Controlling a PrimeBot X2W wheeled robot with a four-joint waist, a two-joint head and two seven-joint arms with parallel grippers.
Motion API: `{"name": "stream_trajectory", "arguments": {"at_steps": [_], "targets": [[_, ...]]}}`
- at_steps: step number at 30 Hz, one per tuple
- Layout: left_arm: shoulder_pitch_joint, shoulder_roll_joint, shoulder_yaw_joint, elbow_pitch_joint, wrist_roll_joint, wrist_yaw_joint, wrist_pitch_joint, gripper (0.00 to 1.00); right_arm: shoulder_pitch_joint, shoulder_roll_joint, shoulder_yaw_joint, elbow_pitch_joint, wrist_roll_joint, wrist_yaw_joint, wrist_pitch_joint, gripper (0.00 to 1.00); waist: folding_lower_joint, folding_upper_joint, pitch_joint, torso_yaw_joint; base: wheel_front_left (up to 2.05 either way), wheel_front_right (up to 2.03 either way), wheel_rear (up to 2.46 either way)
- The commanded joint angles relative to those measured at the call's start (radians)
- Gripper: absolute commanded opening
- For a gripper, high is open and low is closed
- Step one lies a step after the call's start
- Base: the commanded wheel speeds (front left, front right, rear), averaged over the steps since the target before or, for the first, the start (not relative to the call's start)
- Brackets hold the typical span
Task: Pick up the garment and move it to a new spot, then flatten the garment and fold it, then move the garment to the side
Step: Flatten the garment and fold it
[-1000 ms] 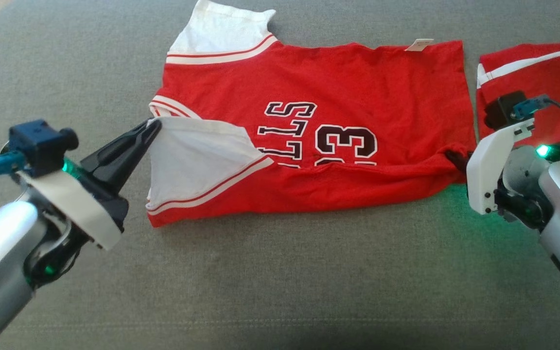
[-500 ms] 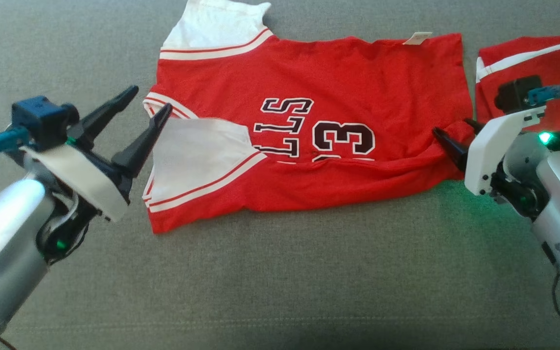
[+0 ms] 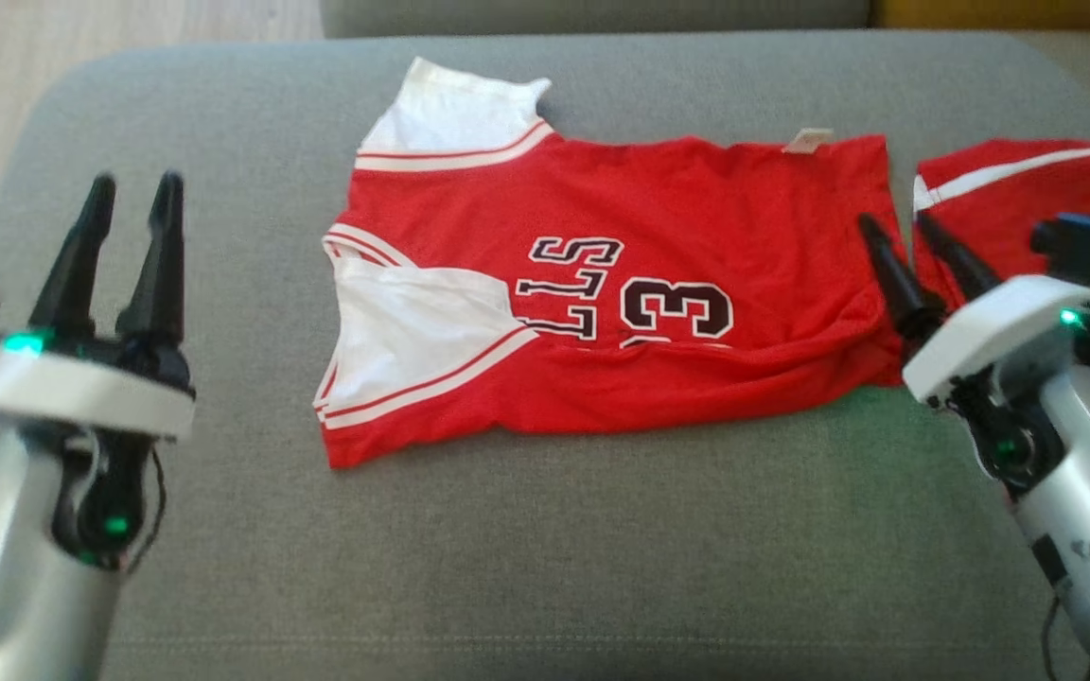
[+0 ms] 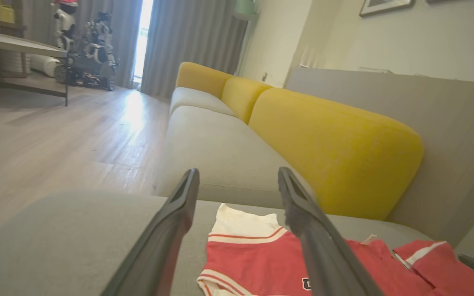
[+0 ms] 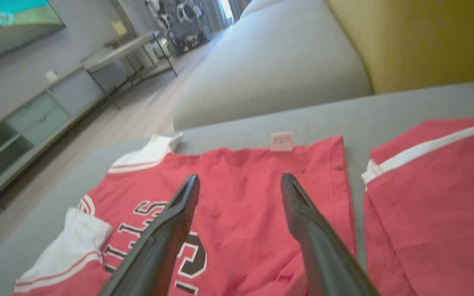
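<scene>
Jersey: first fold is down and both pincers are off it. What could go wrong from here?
1. The right pincer, open, hovers by the gap between the jersey and a second red garment. A grasp here could catch the wrong cloth, or both.
2. The folded near edge is bunched toward the right. Folding again would likely press those wrinkles in.
3. The far white sleeve sticks out and may stay loose unless tucked.

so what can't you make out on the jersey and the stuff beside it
Lettering, head view: the jersey's folded-over near edge covers the rest of the word and the number's bottom.
Tag, head and right wrist views: print too small and blurred.
Second red garment, head view: cut by the right edge, partly behind the right gripper.
</scene>
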Motion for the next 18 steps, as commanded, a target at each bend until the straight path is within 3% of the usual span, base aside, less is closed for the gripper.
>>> {"name": "stream_trajectory", "arguments": {"at_steps": [1,6,10,18], "targets": [[-0.013,0.005,0.086,-0.050,0.025,0.002,-0.005,1.00,0.013,-0.011,-0.018,-0.047,-0.013,-0.001,-0.047,1.00,0.0000,0.0000,-0.023,0.014,0.00,0.00,0.00],[0.118,-0.130,0.205,-0.128,0.091,-0.001,-0.005,1.00,0.113,-0.008,-0.070,-0.106,-0.176,-0.001,-0.188,1.00,0.0000,0.0000,-0.051,0.025,0.00,0.00,0.00],[0.200,-0.228,0.233,-0.173,0.112,-0.004,-0.005,1.00,0.208,0.054,-0.160,-0.140,-0.312,-0.001,-0.256,1.00,0.0000,0.0000,-0.063,0.029,0.00,0.00,0.00],[0.292,-0.309,0.216,-0.159,0.169,-0.004,-0.005,1.00,0.365,0.220,-0.329,-0.264,-0.544,-0.001,-0.297,1.00,0.0000,0.0000,-0.065,0.011,0.00,0.00,0.00]]}}
